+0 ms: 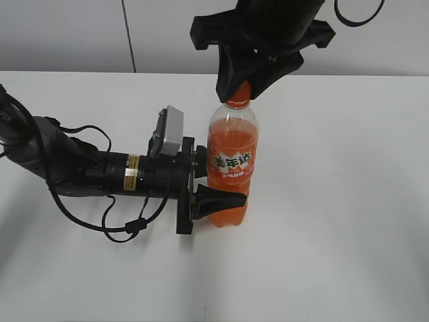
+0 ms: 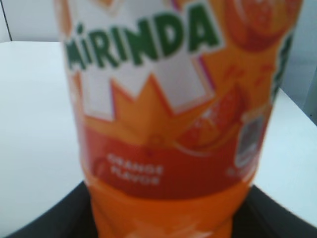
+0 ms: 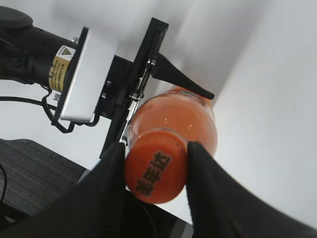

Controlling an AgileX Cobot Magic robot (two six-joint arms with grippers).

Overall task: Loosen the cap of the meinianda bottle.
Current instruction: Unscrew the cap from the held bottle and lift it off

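Left gripper (image 1: 218,200) clamps the lower body of the upright meinianda bottle (image 1: 232,161); right gripper (image 3: 154,168) grips the cap (image 3: 154,173) from above.

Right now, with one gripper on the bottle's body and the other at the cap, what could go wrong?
1. The left gripper holds the meinianda bottle low on its body; a twist at the cap might spin or tip the bottle.
2. The right gripper's fingers sit beside the cap; if they grip only its edge, they may slip off the round cap.
3. The soft plastic body could buckle under a tight squeeze and push drink up once the cap loosens.
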